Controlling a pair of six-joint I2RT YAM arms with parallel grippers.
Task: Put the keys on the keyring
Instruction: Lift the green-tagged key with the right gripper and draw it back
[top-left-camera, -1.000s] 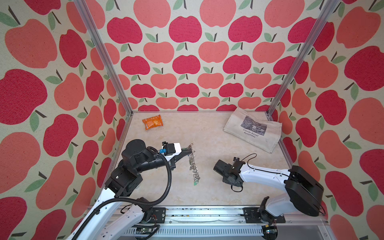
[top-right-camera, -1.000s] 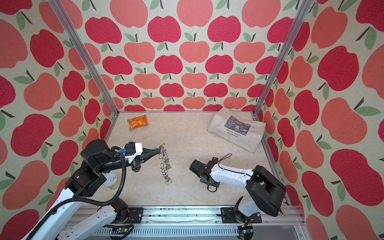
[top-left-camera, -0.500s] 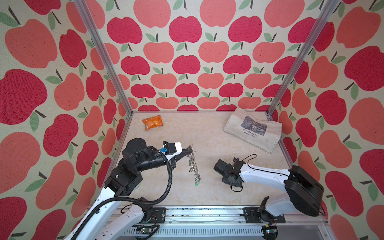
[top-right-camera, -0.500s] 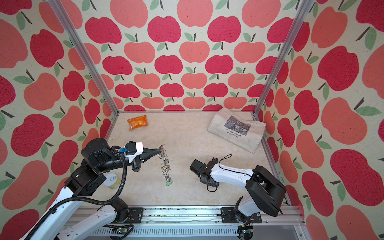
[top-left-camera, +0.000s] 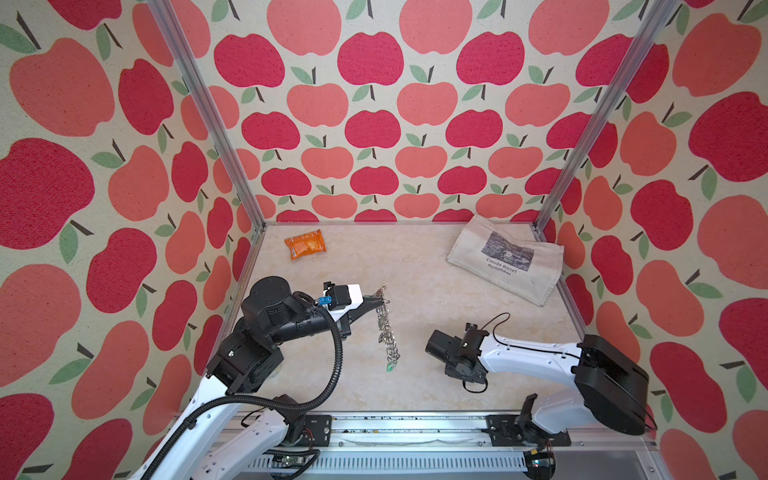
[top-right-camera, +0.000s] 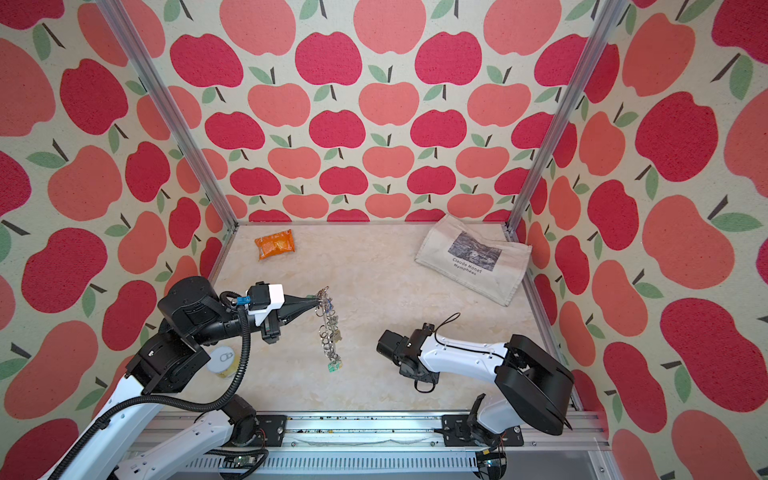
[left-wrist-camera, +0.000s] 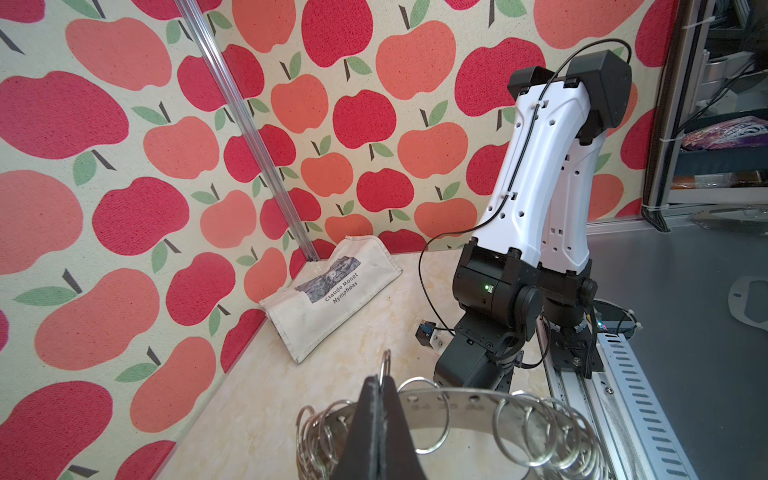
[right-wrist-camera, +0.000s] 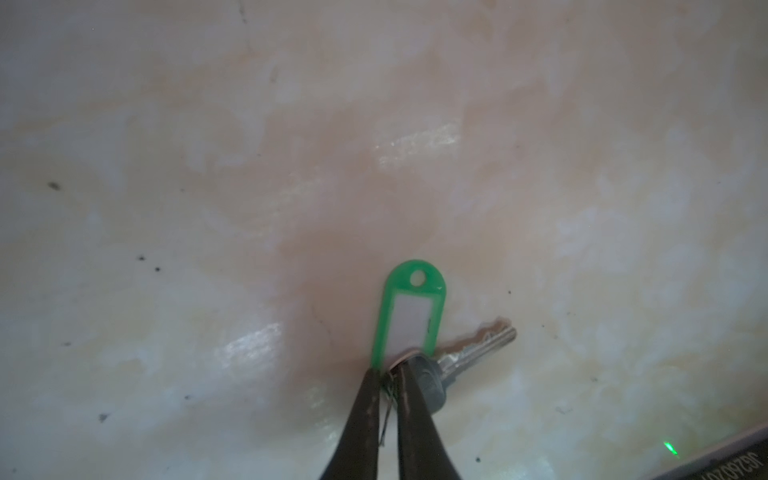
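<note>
The keyring (left-wrist-camera: 457, 405), a flat grey metal band lined with wire rings, hangs edge-on above the table (top-left-camera: 386, 332) (top-right-camera: 328, 328). My left gripper (left-wrist-camera: 379, 380) is shut on one of its small wire rings, at its upper end in both top views (top-left-camera: 374, 300). A green tag (top-left-camera: 390, 367) dangles from its lower end. In the right wrist view a silver key (right-wrist-camera: 478, 349) with a green oval tag (right-wrist-camera: 411, 311) lies on the table. My right gripper (right-wrist-camera: 392, 370) is shut on the thin wire ring joining them. In a top view its fingers are hidden under the wrist (top-left-camera: 455, 353).
An orange foil packet (top-left-camera: 305, 244) lies at the back left. A beige canvas bag (top-left-camera: 505, 259) lies at the back right corner. A small round white-topped can (top-right-camera: 222, 359) sits under my left arm. The aluminium rail (top-left-camera: 415, 432) runs along the front edge.
My right gripper has closed onto the wire ring of the green-tagged key. The hanging keyring has swung slightly. Both arms have stayed about where they were.
</note>
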